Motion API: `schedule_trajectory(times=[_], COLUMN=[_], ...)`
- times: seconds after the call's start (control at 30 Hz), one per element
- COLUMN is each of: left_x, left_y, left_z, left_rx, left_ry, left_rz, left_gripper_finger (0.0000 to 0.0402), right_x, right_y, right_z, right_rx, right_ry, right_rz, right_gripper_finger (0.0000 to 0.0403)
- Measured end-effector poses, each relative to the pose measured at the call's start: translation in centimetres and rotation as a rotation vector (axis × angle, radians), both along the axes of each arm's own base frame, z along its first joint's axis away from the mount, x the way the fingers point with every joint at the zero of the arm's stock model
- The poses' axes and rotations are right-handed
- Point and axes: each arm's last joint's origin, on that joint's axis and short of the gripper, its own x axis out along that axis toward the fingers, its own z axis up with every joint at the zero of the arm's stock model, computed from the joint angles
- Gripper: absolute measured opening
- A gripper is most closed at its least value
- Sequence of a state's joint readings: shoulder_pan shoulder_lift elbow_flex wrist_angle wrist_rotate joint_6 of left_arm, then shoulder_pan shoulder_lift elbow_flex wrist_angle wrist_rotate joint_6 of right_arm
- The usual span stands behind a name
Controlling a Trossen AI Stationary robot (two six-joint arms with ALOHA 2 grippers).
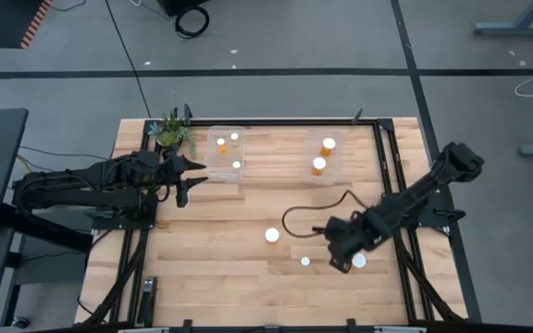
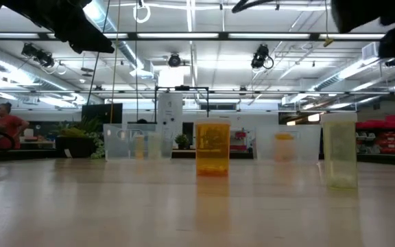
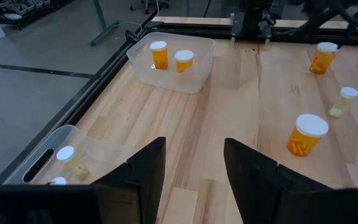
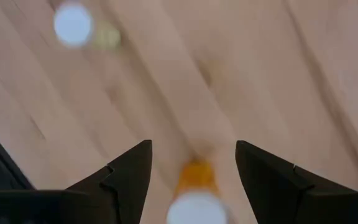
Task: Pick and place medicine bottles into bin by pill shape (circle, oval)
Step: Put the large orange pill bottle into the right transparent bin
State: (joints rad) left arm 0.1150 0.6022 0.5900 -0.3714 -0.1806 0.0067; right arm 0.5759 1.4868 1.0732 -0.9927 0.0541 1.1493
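Right gripper [image 4: 191, 180] hangs over the table's near-right part, fingers spread, nothing held. A bottle [image 4: 194, 186] stands between my fingertips, white cap up, amber body below; neither pad touches it as far as I can tell. In the high view that bottle's cap [image 1: 359, 261] shows just beside my gripper [image 1: 340, 262].

A narrower bottle [image 4: 74, 25] stands ahead of me, apart. From above, it [image 1: 305, 262] sits on the other side of my fingers, and a wider one [image 1: 272, 235] stands farther off toward the table's middle.

Left gripper [image 3: 194, 168] waits by the left bin [image 1: 213, 148], fingers open and empty. That bin holds three bottles; the right bin [image 1: 315, 141] holds two.

Risks, as I judge them:
- The bottle looks slightly off-centre between my fingers. If I shut now, one pad may strike first and push or tip it.
- A grip high on the cap may let the smooth body swing or slip on the lift.
- The cable [image 1: 294, 215] loops near my wrist; a wide swing toward a bin could drag it across the wider bottle.
- I cannot read the pill shape from here, so picking the wrong bin is a real chance.
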Motion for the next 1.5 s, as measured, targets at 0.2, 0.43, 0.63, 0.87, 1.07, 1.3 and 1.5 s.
schedule_trajectory(times=[0.2, 0.43, 0.63, 0.87, 1.07, 1.3, 1.5], left_x=[0.0, 0.0, 0.0, 0.0, 0.0, 0.0, 0.0], left_y=[0.0, 0.0, 0.0, 0.0, 0.0, 0.0, 0.0], left_z=[0.0, 0.0, 0.0, 0.0, 0.0, 0.0, 0.0], left_rx=[-0.022, -0.021, -0.021, -0.021, -0.021, -0.02, -0.02], left_ry=[-0.007, -0.006, -0.006, -0.006, -0.006, -0.006, -0.006], left_rz=[0.009, 0.009, 0.009, 0.009, 0.009, 0.008, 0.008], left_gripper_finger=[0.0172, 0.0172, 0.0172, 0.0172, 0.0172, 0.0172, 0.0172], right_x=[-1.2, -4.2, -5.3, -5.0, -4.1, -3.0, -2.6], right_y=[4.2, 6.2, 6.0, 4.8, 3.2, 1.7, 1.1], right_z=[1.2, 0.2, -2.4, -5.1, -6.3, -7.3, -7.4], right_rx=[0.036, 0.059, 0.016, 0.043, 0.029, 0.041, 0.044], right_ry=[0.199, 0.317, 0.336, 0.316, 0.286, 0.25, 0.25], right_rz=[-0.066, -0.214, -0.227, -0.243, -0.245, -0.224, -0.234], right_gripper_finger=[0.0239, 0.0239, 0.0252, 0.0303, 0.0327, 0.0326, 0.0292])
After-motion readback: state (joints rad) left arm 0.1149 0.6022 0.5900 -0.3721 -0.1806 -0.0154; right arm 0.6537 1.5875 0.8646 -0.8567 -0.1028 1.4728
